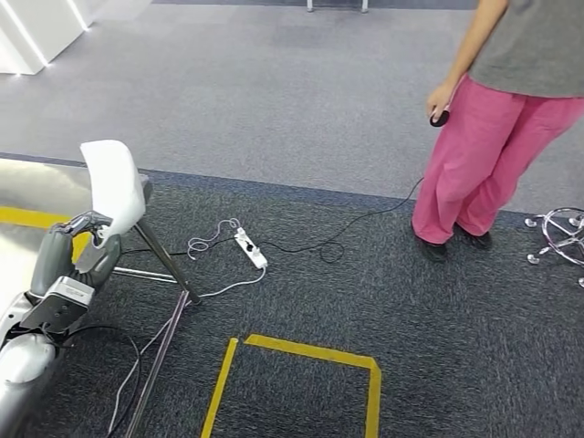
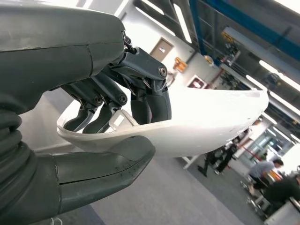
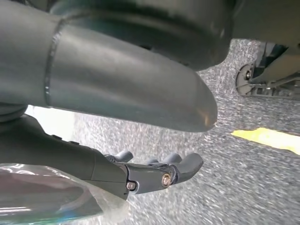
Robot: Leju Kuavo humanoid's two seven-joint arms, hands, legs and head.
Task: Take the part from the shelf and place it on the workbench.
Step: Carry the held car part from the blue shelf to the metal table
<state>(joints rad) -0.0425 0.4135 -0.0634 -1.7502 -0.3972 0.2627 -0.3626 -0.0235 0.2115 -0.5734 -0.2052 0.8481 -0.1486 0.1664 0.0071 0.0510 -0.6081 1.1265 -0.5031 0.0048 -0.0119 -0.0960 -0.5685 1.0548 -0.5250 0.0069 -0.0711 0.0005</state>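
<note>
My left hand (image 1: 86, 246) grips a white curved plastic part (image 1: 116, 185) at the left of the head view, holding it up above the dark carpet. In the left wrist view the part (image 2: 198, 123) is a pale shell pinched between the thumb below and the dark fingers (image 2: 116, 101) above. My right hand (image 3: 152, 172) hangs over the grey carpet; its fingers are slightly curled and nothing lies in them.
A person in pink trousers (image 1: 482, 155) stands at the far right holding a small black thing. A white power strip (image 1: 251, 247) and cables lie on the carpet. A yellow tape square (image 1: 303, 360) marks the floor ahead. Metal legs (image 1: 169, 269) are near my left arm. A chair base (image 1: 561, 233) stands at the right edge.
</note>
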